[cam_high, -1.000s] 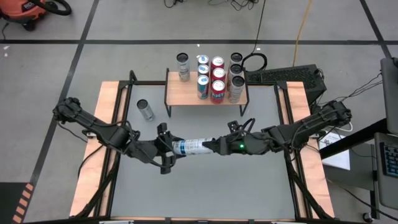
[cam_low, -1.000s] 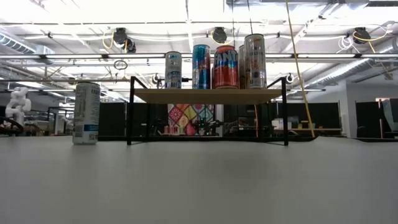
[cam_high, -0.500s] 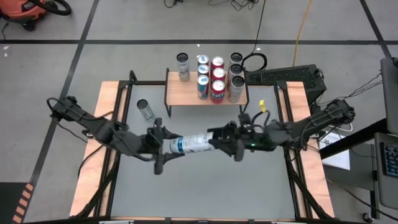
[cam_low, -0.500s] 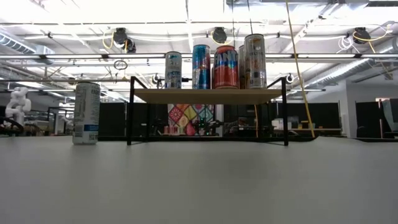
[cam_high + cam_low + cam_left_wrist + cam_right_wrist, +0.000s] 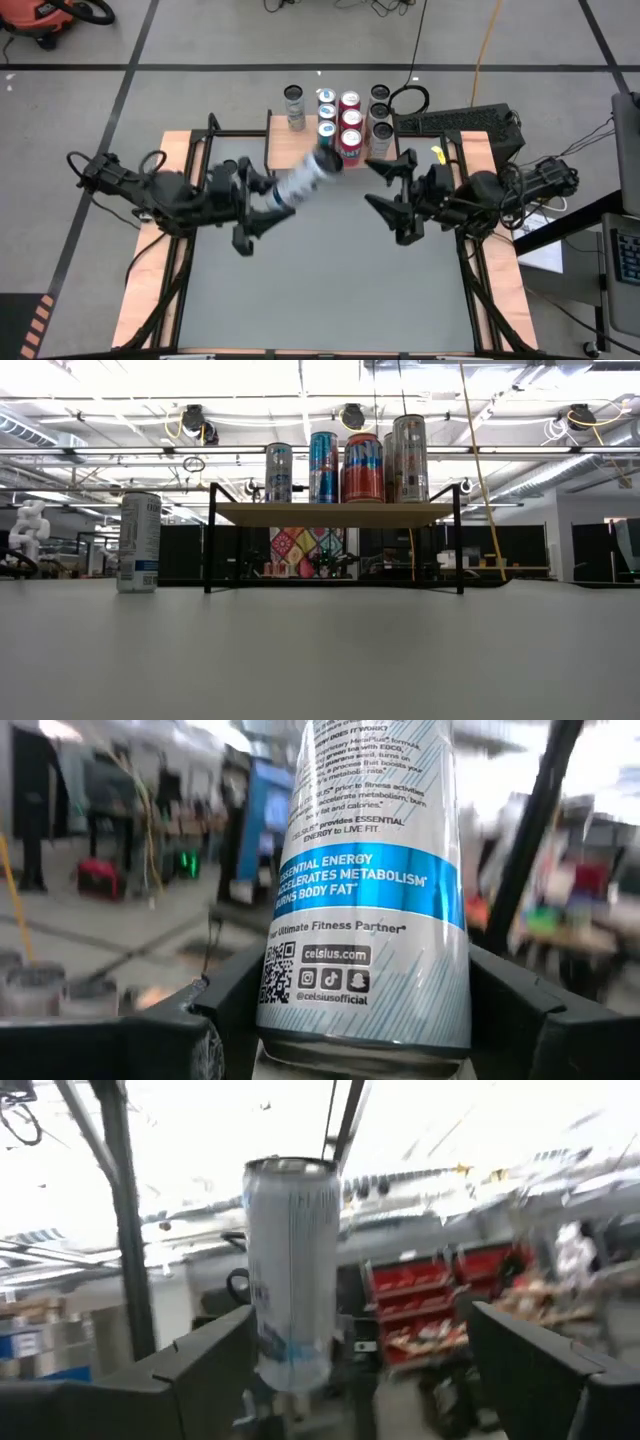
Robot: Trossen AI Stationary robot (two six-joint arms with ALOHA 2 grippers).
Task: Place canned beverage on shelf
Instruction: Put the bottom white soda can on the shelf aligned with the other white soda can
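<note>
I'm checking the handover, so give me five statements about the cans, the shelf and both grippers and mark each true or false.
1. The left gripper holds the white-and-blue Celsius can. True.
2. The right gripper is clamped on that can. False: its fingers stand open, clear of the can.
3. The shelf is bare. False: several cans stand on it, among them a red Fanta can.
4. A silver can stands upright on the table beside the shelf. True.
5. The held can already rests on the shelf top. False: it is in the air, tilted, in front of the shelf.
</note>
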